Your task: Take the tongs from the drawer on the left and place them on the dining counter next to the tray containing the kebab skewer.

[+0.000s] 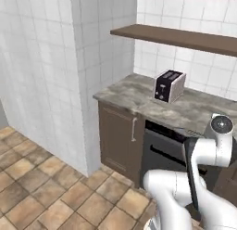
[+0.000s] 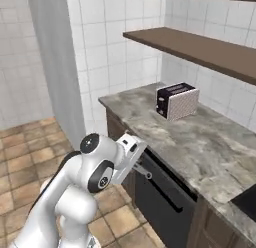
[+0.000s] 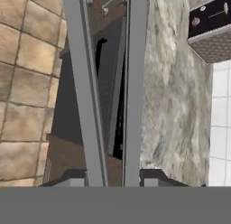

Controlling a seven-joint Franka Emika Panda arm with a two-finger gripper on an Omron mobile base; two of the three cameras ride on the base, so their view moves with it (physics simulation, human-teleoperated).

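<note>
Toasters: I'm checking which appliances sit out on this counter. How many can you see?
1. The toaster stands on the marbled counter near the tiled wall, under the wooden shelf. Others may be out of frame.

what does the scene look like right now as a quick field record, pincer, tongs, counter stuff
pincer: shut on the tongs
tongs: two long grey arms running up the hand view, held between the finger tips
toaster: standing on the marbled counter, below the wooden shelf
below counter: dark oven front beside a brown cabinet door
floor: tan tiles
</note>
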